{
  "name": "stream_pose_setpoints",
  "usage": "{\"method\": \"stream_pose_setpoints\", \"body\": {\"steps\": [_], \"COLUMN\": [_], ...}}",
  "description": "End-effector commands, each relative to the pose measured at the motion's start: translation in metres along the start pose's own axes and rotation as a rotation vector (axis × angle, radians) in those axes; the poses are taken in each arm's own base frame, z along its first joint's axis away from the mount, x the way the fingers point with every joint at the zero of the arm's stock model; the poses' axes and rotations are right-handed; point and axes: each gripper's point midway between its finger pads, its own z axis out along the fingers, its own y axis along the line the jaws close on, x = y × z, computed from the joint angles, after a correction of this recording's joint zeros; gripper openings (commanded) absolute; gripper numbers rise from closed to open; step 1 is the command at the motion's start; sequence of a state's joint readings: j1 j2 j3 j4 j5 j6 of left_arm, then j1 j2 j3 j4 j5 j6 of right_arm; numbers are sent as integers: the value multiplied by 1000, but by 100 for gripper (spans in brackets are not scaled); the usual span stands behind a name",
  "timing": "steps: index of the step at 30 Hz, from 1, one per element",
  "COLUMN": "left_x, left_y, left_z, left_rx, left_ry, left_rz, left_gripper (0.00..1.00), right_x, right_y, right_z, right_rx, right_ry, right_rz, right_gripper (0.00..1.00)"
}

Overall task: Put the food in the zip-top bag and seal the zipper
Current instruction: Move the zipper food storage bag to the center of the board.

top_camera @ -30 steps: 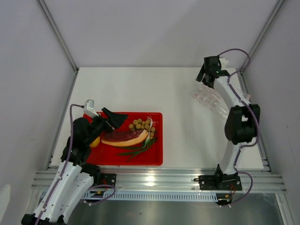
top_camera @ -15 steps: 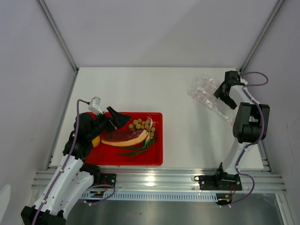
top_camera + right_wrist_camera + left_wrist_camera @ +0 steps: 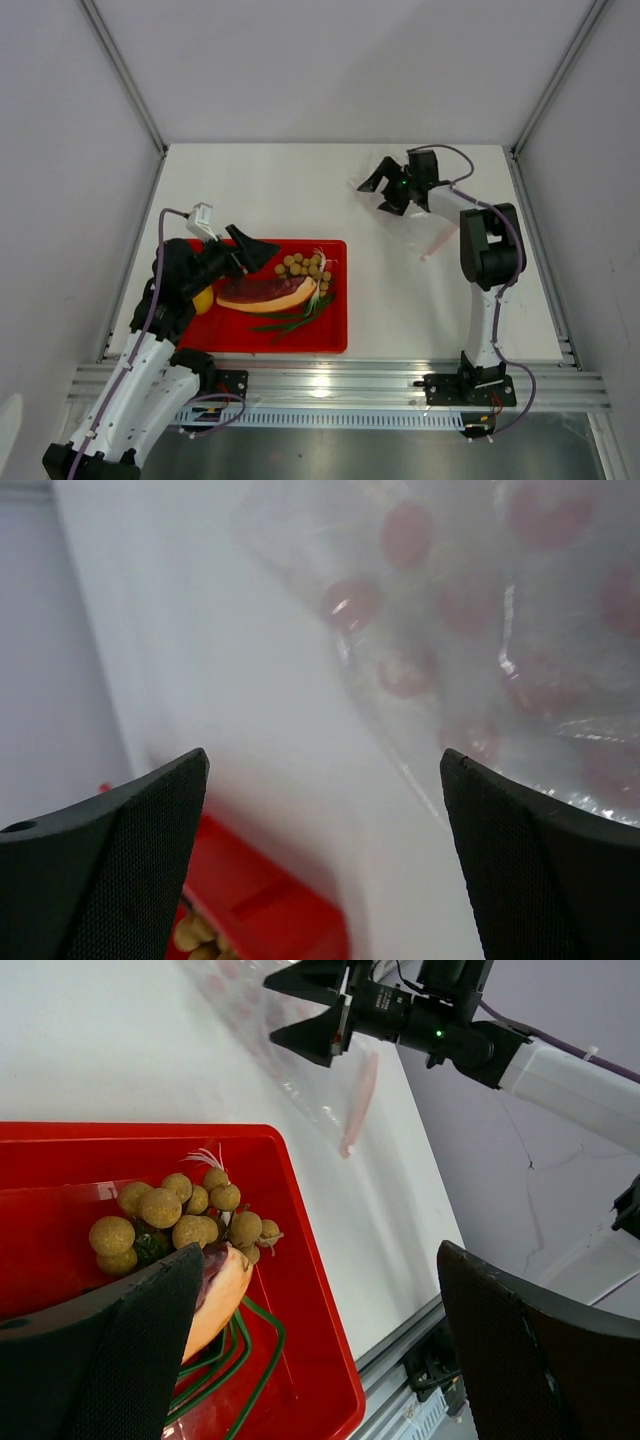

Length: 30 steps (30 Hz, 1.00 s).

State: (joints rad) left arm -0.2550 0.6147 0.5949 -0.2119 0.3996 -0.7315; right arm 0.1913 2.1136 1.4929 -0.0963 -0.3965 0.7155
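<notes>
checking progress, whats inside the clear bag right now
Nothing shows through the bag but its own pink spots; the stretch under the right gripper is hidden.

A glossy red tray (image 3: 330, 335) lies at seven o'clock on the plain white table (image 3: 300, 190). It carries a brown-red meat slab (image 3: 262, 291) edged in tan-orange. At the slab's one o'clock is a cluster of dull tan balls (image 3: 305, 267), at its five o'clock dark green stalks (image 3: 298, 318), and at its nine o'clock a sliver of yellow-orange ball (image 3: 204, 303). At two o'clock on the table, the clear zip-top bag (image 3: 480, 630) is patterned with soft pinkish-red spots, its zipper (image 3: 362, 1095) a pale pink strip. The left gripper (image 3: 255, 258) and right gripper (image 3: 378, 195) are matte black, on a white left arm (image 3: 140, 385) and right arm (image 3: 485, 330) with black joints.
</notes>
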Motion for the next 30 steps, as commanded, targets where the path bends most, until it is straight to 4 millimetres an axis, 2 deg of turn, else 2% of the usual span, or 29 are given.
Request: {"method": "stream_pose_setpoints", "body": {"steps": [1, 2, 3, 4, 5, 7, 8, 10, 11, 12, 14, 19, 21, 24, 30], "left_x": [-14, -14, -13, -12, -11, -11, -9, -8, -7, -6, -4, -2, -1, 3, 11], "left_y": [-17, -17, -16, -15, -15, -15, -15, -17, -18, -18, -20, -29, -33, -38, -53], "left_z": [-3, -3, -2, -2, -2, -2, -1, -1, 0, 0, 0, -3, -4, -2, 5], "left_rx": [44, 42, 40, 39, 40, 44, 46, 56, 60, 64, 74, 95, 106, 115, 125], "left_ry": [-20, -17, -14, -11, -12, -10, -5, 6, 11, 16, 26, 40, 45, 56, 103], "left_rz": [41, 40, 40, 37, 38, 37, 36, 33, 32, 29, 28, 35, 41, 50, 67], "left_gripper": [99, 99, 99, 99, 99, 99, 99, 99, 99, 98, 98, 95, 93, 90, 84], "right_x": [-9, -12, -24, -20, -29, -56, -49, -59, -67, -47, -48, -29, -32, -25, -21], "right_y": [118, 126, 119, 102, 92, 42, 17, -24, -23, -44, -64, -78, -78, -82, -86], "right_z": [-33, -42, -47, -61, -70, -89, -102, -119, -128, -123, -128, -106, -102, -97, -76], "right_rx": [-350, -347, -286, -167, -97, 112, 185, 243, 202, 203, 196, 135, 109, 89, 15], "right_ry": [1, -11, -67, -46, -76, -171, -161, -190, -232, -187, -201, -150, -171, -162, -142], "right_rz": [-8, -32, -94, -94, -128, -160, -136, -57, -53, -17, 35, 73, 90, 115, 129], "right_gripper": [99, 100, 99, 99, 99, 99, 99, 99, 99, 99, 99, 97, 96, 93, 89]}}
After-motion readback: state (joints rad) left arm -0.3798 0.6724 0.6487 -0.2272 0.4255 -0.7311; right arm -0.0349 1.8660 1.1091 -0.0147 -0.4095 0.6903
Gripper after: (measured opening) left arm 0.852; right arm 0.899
